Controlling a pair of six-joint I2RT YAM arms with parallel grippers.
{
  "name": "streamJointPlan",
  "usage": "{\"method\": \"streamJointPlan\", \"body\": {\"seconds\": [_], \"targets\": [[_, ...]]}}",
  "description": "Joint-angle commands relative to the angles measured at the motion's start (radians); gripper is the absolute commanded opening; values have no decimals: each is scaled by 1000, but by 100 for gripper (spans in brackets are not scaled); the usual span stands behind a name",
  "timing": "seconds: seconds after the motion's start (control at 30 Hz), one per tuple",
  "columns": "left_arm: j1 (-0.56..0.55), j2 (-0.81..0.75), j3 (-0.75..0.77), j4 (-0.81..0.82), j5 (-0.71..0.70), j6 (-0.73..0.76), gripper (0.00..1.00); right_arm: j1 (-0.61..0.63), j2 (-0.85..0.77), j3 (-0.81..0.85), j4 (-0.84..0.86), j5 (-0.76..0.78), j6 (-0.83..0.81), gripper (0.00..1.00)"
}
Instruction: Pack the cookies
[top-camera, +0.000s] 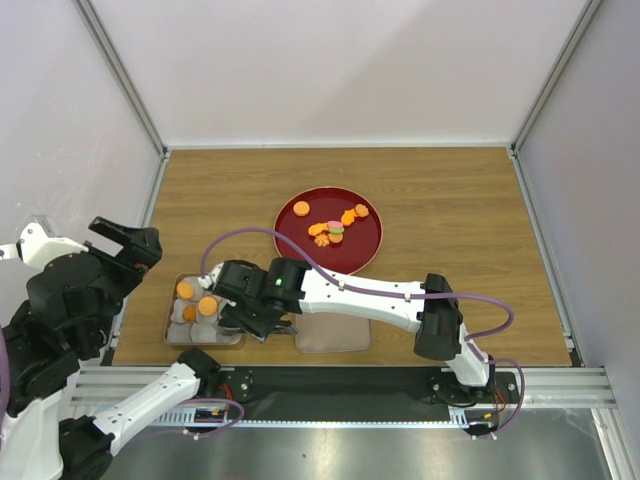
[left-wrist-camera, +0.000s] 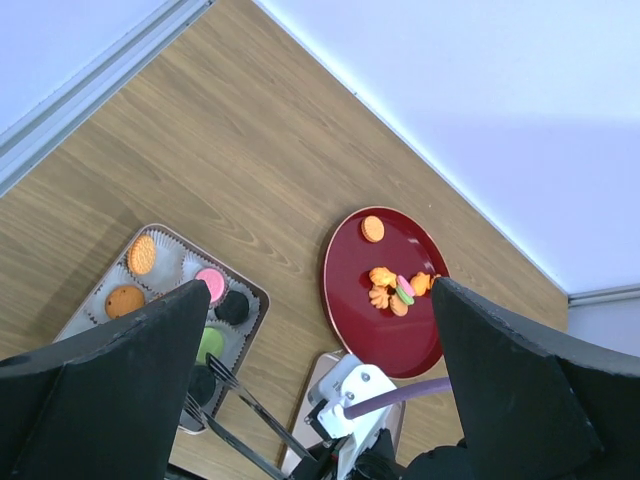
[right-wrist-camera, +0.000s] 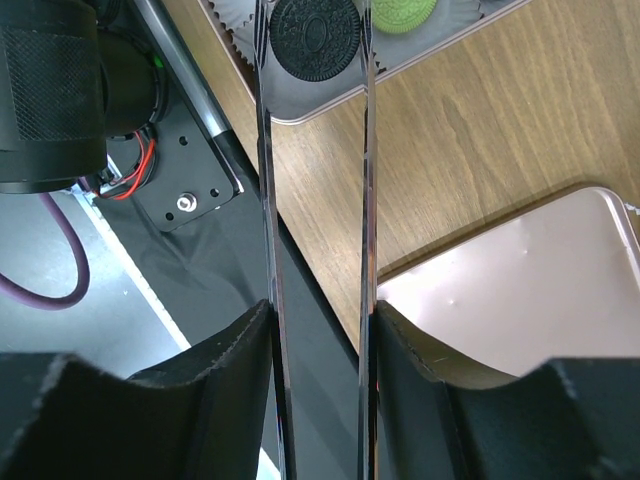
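**Packing cookies, about half done**

Six cookies (left-wrist-camera: 210, 285), orange, pink, green and dark, sat in the paper cups of the tray (right-wrist-camera: 305, 108). One dark cookie (right-wrist-camera: 315, 38) lay between the tips of the tongs (right-wrist-camera: 268, 200), which the right tool (right-wrist-camera: 320, 340) squeezed; whether it was released could not be told. Roughly as many waited on the red plate (top-camera: 365, 250). The left tool (left-wrist-camera: 322, 300) hung raised, fingers wide apart, holding nothing. The lid (right-wrist-camera: 520, 290) rested on the desk (top-camera: 450, 200) beside the tray.
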Motion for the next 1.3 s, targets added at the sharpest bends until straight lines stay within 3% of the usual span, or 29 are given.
{"method": "streamJointPlan", "body": {"seconds": [0.0, 0.47, 0.73, 1.0, 1.27], "targets": [[2, 31, 45, -89, -24, 35, 100, 7, -45, 18, -5, 14, -17, 48], [3, 54, 79, -75, -35, 58, 100, 9, -64, 29, -35, 21, -25, 50], [3, 69, 102, -61, -24, 75, 100, -46, -88, 142, -83, 14, -25, 49], [2, 103, 124, -24, 8, 104, 100, -250, -157, 144, -86, 66, -25, 49], [2, 111, 90, 22, 25, 89, 100, -482, -217, -45, -31, 86, -20, 49]]}}
